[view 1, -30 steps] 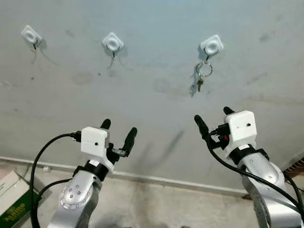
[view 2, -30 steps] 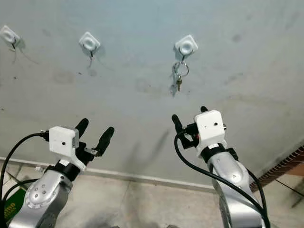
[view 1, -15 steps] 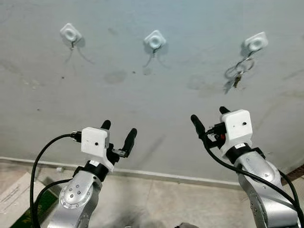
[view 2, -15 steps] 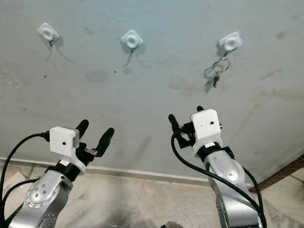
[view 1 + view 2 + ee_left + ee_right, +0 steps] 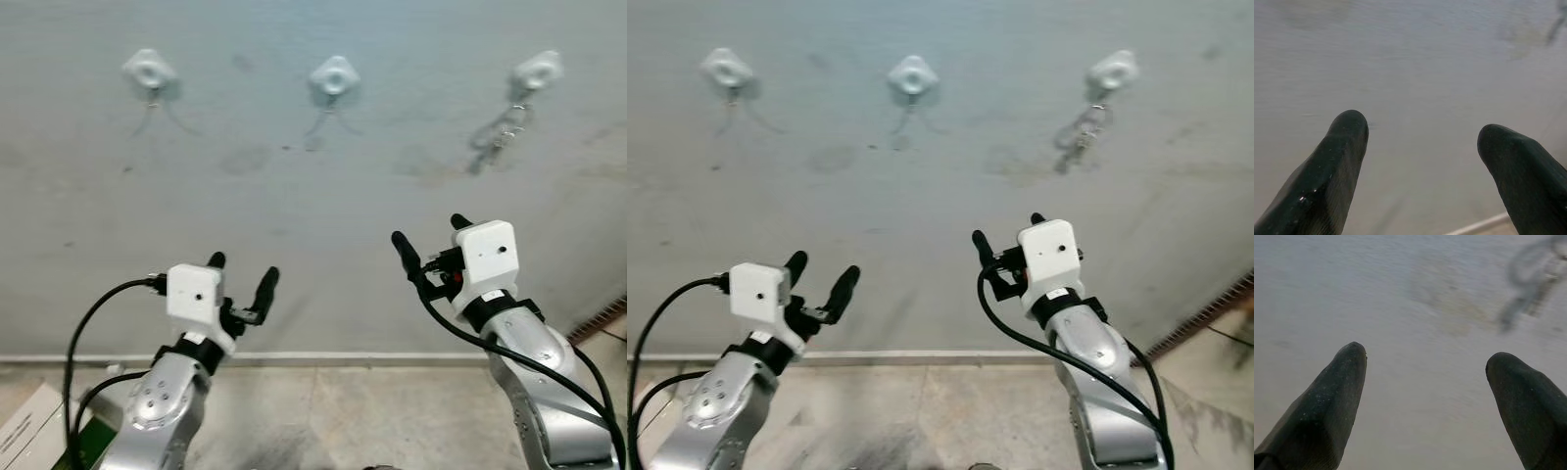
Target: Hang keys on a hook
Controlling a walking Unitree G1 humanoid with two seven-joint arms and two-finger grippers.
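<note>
— Where are the keys (image 5: 498, 137)?

— Hanging from the hook (image 5: 537, 70) farthest right on the wall (image 5: 294, 215), ring on the hook, keys dangling slantwise below it. The picture is blurred, so I can't read them finely. I judge the task done.

— Which arm is nearer?

— My right. The right pincer (image 5: 427, 241) sits below the keys and a little left of them, well apart, released and holding nothing. Its wrist view catches the keys (image 5: 1533, 284) as a smear beyond one fingertip (image 5: 1520, 396).

— And the left?

— The left pincer (image 5: 241, 277) is also released and empty, far left of the keys, below the gap between the left and middle hooks.
</note>
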